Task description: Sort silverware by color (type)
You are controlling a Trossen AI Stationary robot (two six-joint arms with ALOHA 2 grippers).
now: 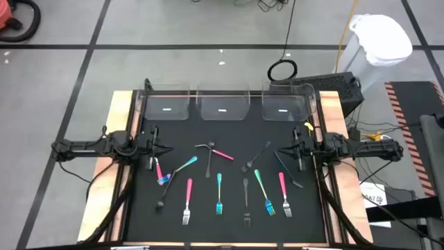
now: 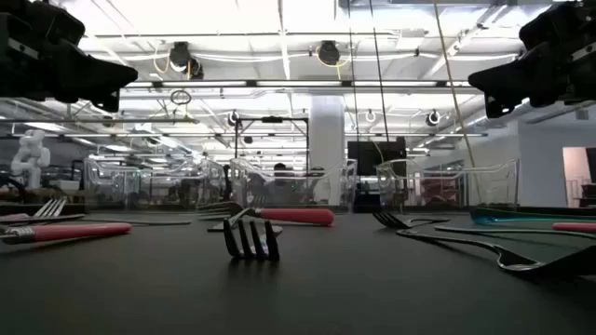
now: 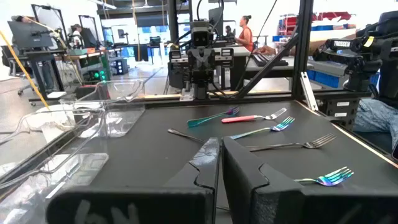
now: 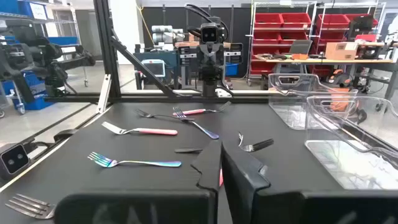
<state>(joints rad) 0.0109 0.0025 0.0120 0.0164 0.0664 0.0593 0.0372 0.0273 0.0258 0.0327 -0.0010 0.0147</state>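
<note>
We found the left gripper (image 1: 166,148) at the mat's 9 o'clock edge and the right gripper (image 1: 279,152) at its 3 o'clock edge, both raised above the black mat (image 1: 222,215), both clenched on nothing.

The silverware was scattered over the mat, all pieces lying flat. Along the 6 o'clock side lay a row with tines toward 6 o'clock and handles toward 12:
- a pink-handled fork (image 1: 187,201) with a silver head
- a teal-handled fork (image 1: 219,194)
- an all-silver fork (image 1: 245,203)
- an iridescent teal fork (image 1: 263,194), its axis tilted from 11 to 5 o'clock
- a second pink-handled fork (image 1: 284,192)

Near the centre a pink-handled piece (image 1: 215,151) ran roughly 10 to 4 o'clock. A black fork (image 1: 257,157) lay on a 1 to 7 o'clock axis. At 8 o'clock a teal-handled fork (image 1: 182,167) ran 2 to 8 o'clock beside a short pink piece (image 1: 158,168). A black fork (image 1: 162,197) sat below them, tines toward 6. A dark piece (image 1: 288,173) lay under the right gripper; we could not tell its type.

Three clear bins (image 1: 223,104) stood along the 12 o'clock edge.
</note>
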